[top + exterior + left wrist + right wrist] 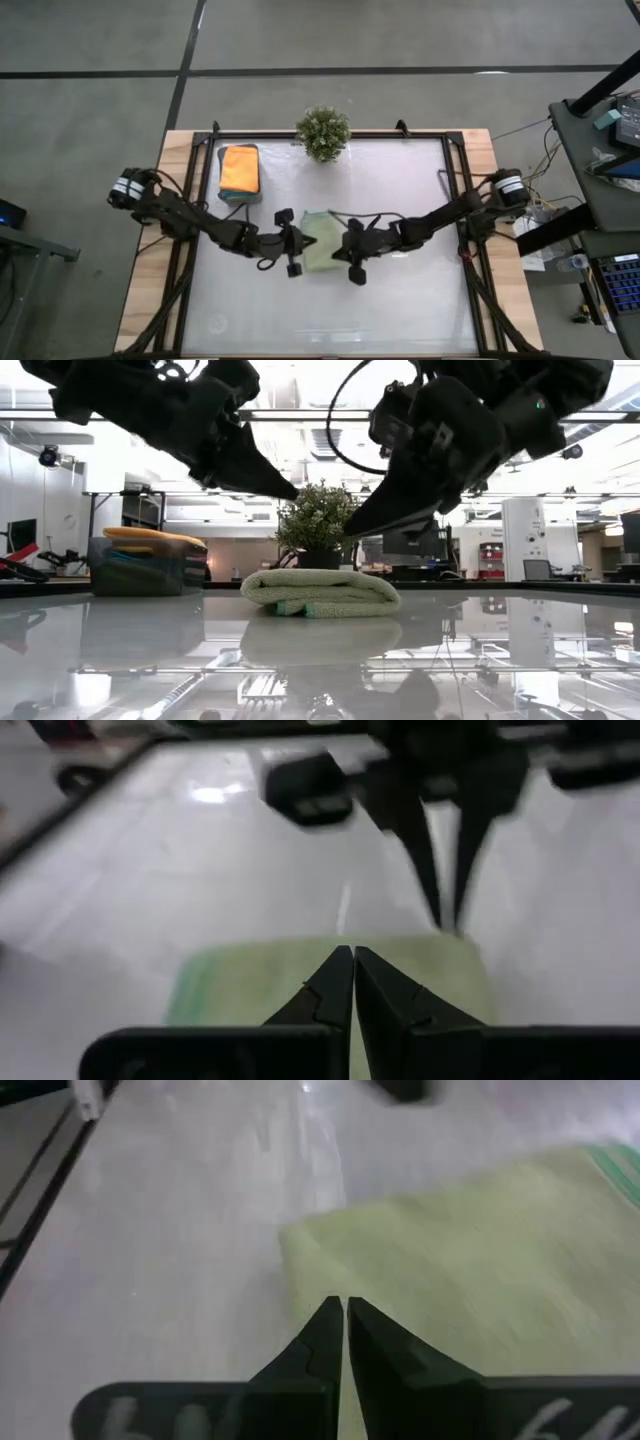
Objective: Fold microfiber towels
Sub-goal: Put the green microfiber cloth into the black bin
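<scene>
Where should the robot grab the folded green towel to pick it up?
Probably the folded green towel is best pinched at its rounded fold edge, coming down from above: it lies flat, so only its edges give fingers a lip. Both grippers, left and right, hover shut above it.

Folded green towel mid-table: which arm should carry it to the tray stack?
Left, probably. The tray with the orange towel sits on its side; both the left gripper and right gripper hover shut, equally near the green towel.
</scene>
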